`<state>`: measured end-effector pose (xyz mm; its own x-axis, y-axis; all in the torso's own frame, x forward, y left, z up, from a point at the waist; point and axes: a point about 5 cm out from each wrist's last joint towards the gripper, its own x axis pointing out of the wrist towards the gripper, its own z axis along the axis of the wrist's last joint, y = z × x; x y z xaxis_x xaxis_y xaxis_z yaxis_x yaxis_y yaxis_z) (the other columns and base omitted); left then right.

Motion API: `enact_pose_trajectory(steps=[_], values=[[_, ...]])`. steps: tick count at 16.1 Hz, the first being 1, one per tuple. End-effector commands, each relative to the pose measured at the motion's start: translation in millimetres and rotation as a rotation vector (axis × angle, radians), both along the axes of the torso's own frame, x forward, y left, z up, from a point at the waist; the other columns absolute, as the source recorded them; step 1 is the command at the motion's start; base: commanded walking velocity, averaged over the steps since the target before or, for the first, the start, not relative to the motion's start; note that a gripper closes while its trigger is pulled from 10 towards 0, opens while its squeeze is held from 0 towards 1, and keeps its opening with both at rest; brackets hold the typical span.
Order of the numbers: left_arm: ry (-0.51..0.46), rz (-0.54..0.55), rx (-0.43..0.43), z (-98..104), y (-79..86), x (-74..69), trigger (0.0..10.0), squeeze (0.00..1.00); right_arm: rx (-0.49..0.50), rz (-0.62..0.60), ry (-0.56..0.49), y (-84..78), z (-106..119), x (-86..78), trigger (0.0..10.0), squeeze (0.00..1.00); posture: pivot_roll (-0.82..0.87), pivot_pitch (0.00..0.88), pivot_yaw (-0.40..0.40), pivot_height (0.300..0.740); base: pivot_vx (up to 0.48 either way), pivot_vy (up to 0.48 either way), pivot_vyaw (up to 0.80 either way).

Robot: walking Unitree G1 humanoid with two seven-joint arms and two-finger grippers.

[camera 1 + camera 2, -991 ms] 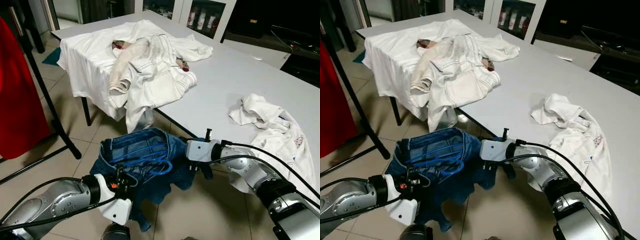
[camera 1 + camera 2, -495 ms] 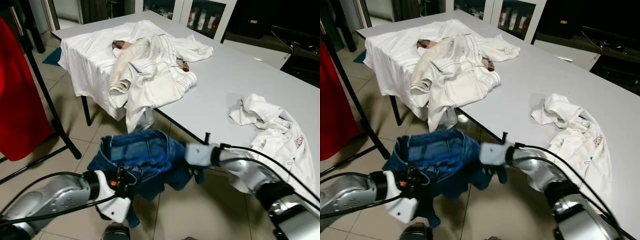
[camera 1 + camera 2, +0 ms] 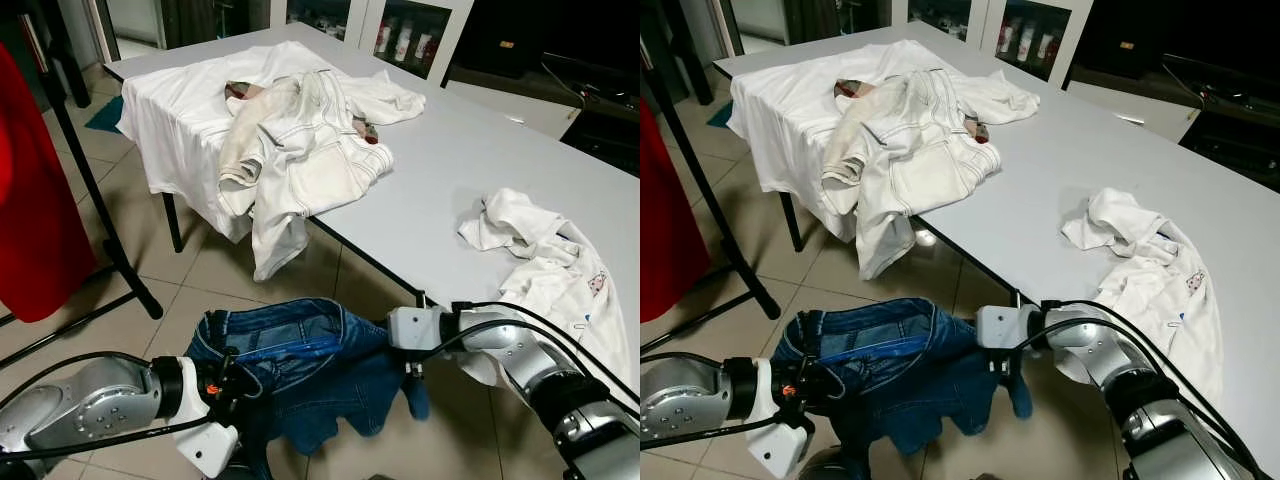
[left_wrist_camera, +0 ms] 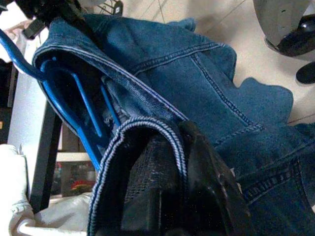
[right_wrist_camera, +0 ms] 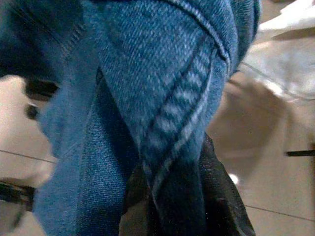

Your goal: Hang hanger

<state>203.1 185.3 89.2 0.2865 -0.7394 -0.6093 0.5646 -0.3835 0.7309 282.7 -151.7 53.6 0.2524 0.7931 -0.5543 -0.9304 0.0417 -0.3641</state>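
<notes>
A pair of blue jeans hangs low over the tiled floor, stretched between my two grippers. A blue plastic hanger lies inside the waistband, and a strip of it shows at the jeans' opening. My left gripper is shut on the waistband hem at the jeans' left end; the left wrist view has the denim edge pinched between its black fingers. My right gripper is shut on a fold of denim at the right end, just in front of the table's edge.
A grey table stands ahead, carrying a heap of white garments at its left end and a crumpled white shirt on the right. At the far left a red garment hangs on a black rack with a slanting leg.
Both grippers have come down and nearer to me with the jeans. The denim now hangs lower and wider, and it covers more of the blue hanger than before.
</notes>
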Motion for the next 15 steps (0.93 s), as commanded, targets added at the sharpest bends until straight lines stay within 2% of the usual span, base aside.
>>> enact_pose_trajectory(steps=[1, 3, 4, 6, 7, 8, 9, 10, 11, 13, 14, 15], values=[[-0.017, 0.065, 0.087, 3.9, 22.0, 11.0, 0.0, 0.00, -0.018, -0.082, 0.017, -24.7, 3.4, 3.4, 0.0, 0.00, 0.24, 0.008, -0.125, 0.710, 0.000, 0.000, 0.00], [-0.058, 0.088, 0.035, 12.4, 15.8, 20.0, 0.0, 0.00, 0.005, -0.097, -0.003, -18.6, 3.6, 5.7, 0.0, 0.00, 0.24, 0.007, -0.127, 0.710, 0.000, 0.000, 0.00], [-0.088, 0.097, -0.016, 16.9, 5.8, 25.3, 0.0, 0.00, 0.032, -0.126, -0.025, -13.2, 5.6, 9.8, 0.0, 0.00, 0.23, 0.007, -0.126, 0.710, 0.000, 0.000, 0.00], [-0.097, 0.106, -0.049, 16.1, -0.8, 26.9, 0.0, 0.00, 0.058, -0.151, -0.035, -10.6, 8.3, 13.1, 0.0, 0.00, 0.23, 0.008, -0.126, 0.710, 0.000, 0.000, 0.00], [-0.084, 0.189, -0.118, 11.9, -3.8, 30.2, 3.3, 0.00, 0.110, -0.212, -0.054, -8.9, 13.9, 19.5, 0.0, 0.00, 0.23, 0.006, -0.123, 0.710, 0.000, 0.000, 0.00], [-0.044, 0.319, -0.233, 8.1, -4.4, 34.6, 4.5, 0.00, 0.148, -0.263, -0.077, -9.8, 18.8, 24.5, 0.0, 0.00, 0.22, 0.002, -0.118, 0.710, 0.000, 0.000, 0.00], [-0.016, 0.395, -0.298, 4.7, -3.7, 36.1, 8.1, 0.00, 0.182, -0.298, -0.092, -10.6, 22.3, 27.6, 0.0, 0.00, 0.22, 0.002, -0.118, 0.710, 0.000, 0.000, 0.00], [-0.003, 0.427, -0.320, 1.6, -2.9, 36.3, 9.6, 0.00, 0.204, -0.312, -0.096, -10.3, 24.3, 28.8, 0.0, 0.00, 0.22, 0.002, -0.118, 0.710, 0.000, 0.000, 0.00], [0.014, 0.483, -0.356, -6.7, -1.8, 35.1, 10.0, 0.00, 0.238, -0.328, -0.108, -9.3, 26.4, 29.2, 0.0, 0.00, 0.22, 0.000, -0.118, 0.710, 0.000, 0.000, 0.00], [0.011, 0.544, -0.407, -10.3, -0.9, 35.5, 10.0, 0.00, 0.260, -0.323, -0.106, -5.3, 25.6, 26.7, 0.0, 0.00, 0.22, 0.000, -0.121, 0.710, 0.000, 0.000, 0.00], [0.001, 0.540, -0.406, -9.2, -1.5, 35.3, 10.0, 0.31, 0.266, -0.320, -0.107, -3.3, 24.5, 25.5, 0.0, 0.00, 0.22, 0.000, -0.122, 0.710, 0.000, 0.000, 0.00], [-0.006, 0.532, -0.404, -6.5, -0.2, 35.7, 10.0, 1.00, 0.268, -0.319, -0.112, -2.7, 24.8, 25.6, 0.0, 0.00, 0.22, 0.000, -0.121, 0.710, 0.000, 0.000, 0.00]])
